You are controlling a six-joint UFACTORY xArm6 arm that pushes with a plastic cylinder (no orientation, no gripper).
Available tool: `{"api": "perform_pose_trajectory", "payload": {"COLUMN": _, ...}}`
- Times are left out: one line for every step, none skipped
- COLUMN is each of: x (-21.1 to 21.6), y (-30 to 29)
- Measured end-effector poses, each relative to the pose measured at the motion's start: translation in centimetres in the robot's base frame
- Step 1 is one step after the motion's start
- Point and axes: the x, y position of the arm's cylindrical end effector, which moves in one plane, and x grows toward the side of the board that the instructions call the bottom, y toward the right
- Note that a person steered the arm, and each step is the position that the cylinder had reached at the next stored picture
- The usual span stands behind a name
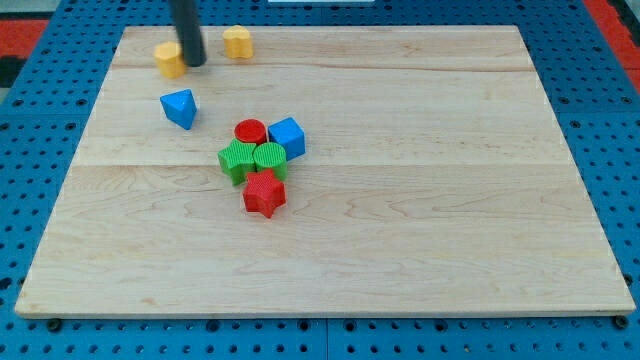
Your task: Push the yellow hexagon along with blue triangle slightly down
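Observation:
A yellow hexagon [169,59] lies near the board's top left. My tip [193,63] touches its right side, with the dark rod rising out of the view's top. A blue triangle [179,107] lies just below the hexagon, a short gap apart from it. The tip is above the triangle and slightly to its right.
A second yellow block [237,42] sits right of the rod. A cluster lies mid-board: red cylinder [250,131], blue cube [287,137], two green blocks [238,159] [270,157], red star [264,193]. The wooden board [420,200] lies on a blue pegboard.

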Motion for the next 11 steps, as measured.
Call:
{"api": "perform_pose_trajectory", "payload": {"x": 0.1, "y": 1.2}}
{"api": "perform_pose_trajectory", "payload": {"x": 2.6, "y": 1.6}}
{"api": "perform_pose_trajectory", "payload": {"x": 4.3, "y": -1.6}}
{"api": "perform_pose_trajectory", "payload": {"x": 3.9, "y": -8.7}}
{"api": "perform_pose_trajectory", "payload": {"x": -2.9, "y": -8.1}}
{"api": "perform_pose_trajectory", "payload": {"x": -3.2, "y": -3.0}}
{"api": "perform_pose_trajectory", "payload": {"x": 0.6, "y": -3.5}}
{"api": "perform_pose_trajectory", "payload": {"x": 0.0, "y": -4.1}}
{"api": "perform_pose_trajectory", "payload": {"x": 1.0, "y": -7.1}}
{"api": "perform_pose_trajectory", "payload": {"x": 2.6, "y": -4.4}}
{"api": "perform_pose_trajectory", "payload": {"x": 4.3, "y": 0.9}}
